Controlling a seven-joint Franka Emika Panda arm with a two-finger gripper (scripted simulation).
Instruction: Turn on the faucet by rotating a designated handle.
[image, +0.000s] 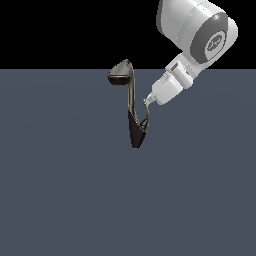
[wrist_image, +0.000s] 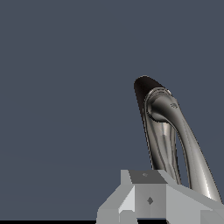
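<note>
At the faucet (image: 131, 107) on the exterior view's right, gripper (image: 147, 101) meeting the handle (image: 145, 117), jaw state unclear

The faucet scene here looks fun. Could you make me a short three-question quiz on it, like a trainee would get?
1. True or false: the gripper is at the tip of the handle.
2. Which part of the faucet is dark? A) the head B) the base C) the neck
3. Fill in: in the exterior view, the arm reaches in from the upper ____.

Key: 1 true; it meets the thin curved lever, though whether it is clamped on it cannot be told. 2 B, the tapered base; the rounded head is silver-grey. 3 right.
</note>
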